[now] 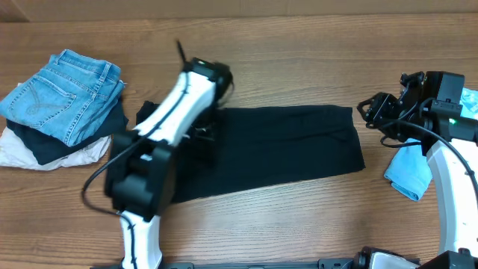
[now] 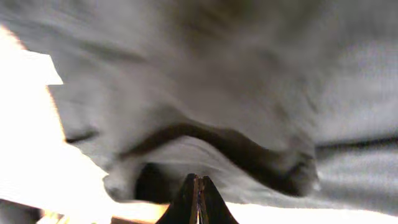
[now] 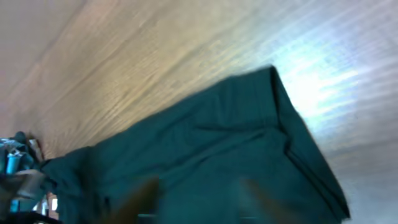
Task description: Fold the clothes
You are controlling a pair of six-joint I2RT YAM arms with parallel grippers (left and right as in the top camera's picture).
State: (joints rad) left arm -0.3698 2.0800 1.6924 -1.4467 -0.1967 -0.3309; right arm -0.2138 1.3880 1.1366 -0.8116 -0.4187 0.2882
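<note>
The clothes here are a black T-shirt (image 1: pixel 284 149), lying flat on the wooden table as a long band. My left arm reaches over its left end, with the left gripper (image 1: pixel 203 133) low over the cloth. In the left wrist view the left gripper (image 2: pixel 199 179) has its tips pressed together just above a raised, rumpled fold of the shirt (image 2: pixel 249 93). I cannot tell whether cloth is pinched. My right gripper (image 1: pixel 372 112) hovers just off the shirt's right edge. In the right wrist view the right gripper (image 3: pixel 199 199) shows blurred, spread fingers (image 3: pixel 146 194) above the shirt (image 3: pixel 205 149), holding nothing.
A pile of blue jeans (image 1: pixel 63 93) on dark and white garments sits at the far left. A light-blue cloth (image 1: pixel 409 173) lies at the right beside my right arm. Bare wood runs along the table's front and back.
</note>
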